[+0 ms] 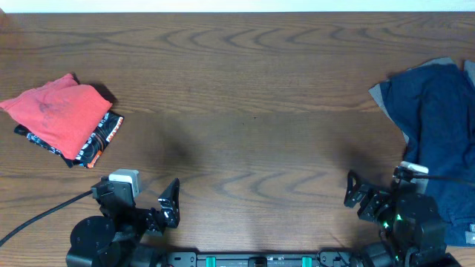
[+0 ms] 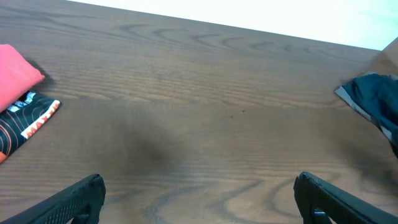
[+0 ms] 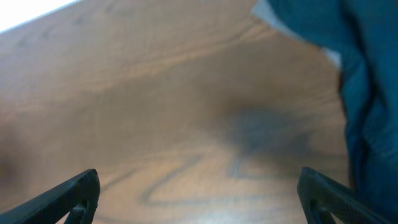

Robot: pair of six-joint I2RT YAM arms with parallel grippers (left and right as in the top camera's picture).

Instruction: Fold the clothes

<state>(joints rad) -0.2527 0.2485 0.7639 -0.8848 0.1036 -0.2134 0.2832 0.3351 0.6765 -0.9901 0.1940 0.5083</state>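
Note:
A folded coral-red T-shirt (image 1: 63, 113) lies on top of a folded black printed garment (image 1: 95, 144) at the left of the table. Both also show in the left wrist view, the red one (image 2: 15, 78) and the black one (image 2: 28, 121). A crumpled navy garment (image 1: 438, 141) lies at the right edge; it also shows in the left wrist view (image 2: 376, 99) and the right wrist view (image 3: 367, 93). My left gripper (image 1: 157, 211) is open and empty near the front edge. My right gripper (image 1: 365, 199) is open and empty, just left of the navy garment.
The wooden table (image 1: 245, 89) spans the view. A black cable (image 1: 44, 215) runs from the left arm off the front left corner. The arm bases sit along the front edge.

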